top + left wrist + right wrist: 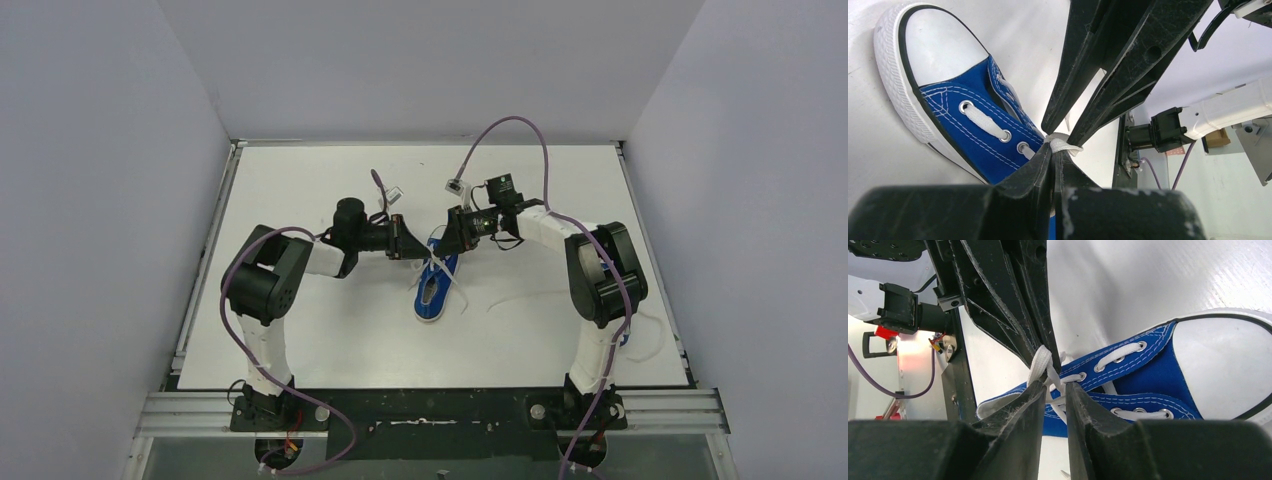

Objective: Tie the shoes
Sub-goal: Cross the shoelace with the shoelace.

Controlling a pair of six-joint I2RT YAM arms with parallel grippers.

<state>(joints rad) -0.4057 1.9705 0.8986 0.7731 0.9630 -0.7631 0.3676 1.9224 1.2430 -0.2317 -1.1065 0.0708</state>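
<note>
Two arms mid-knot over the blue shoe (432, 292) lying between them. Left gripper (1054, 152) is clenched on the white lace (1063, 145); right gripper (1055, 387) is part open around it. Next: close right gripper on the lace, then open left gripper to let go.

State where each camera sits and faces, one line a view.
Top external: above and behind, facing down on the table; left arm and right arm whole, meeting over the shoe.
Left wrist: on the left arm, facing along the left gripper to the toe cap; its fingers pinch the lace.
Right wrist: on the right arm, facing along the right gripper to the same shoe; its fingers show.
Shared: both wrist views show lace, toe cap and the other gripper.
</note>
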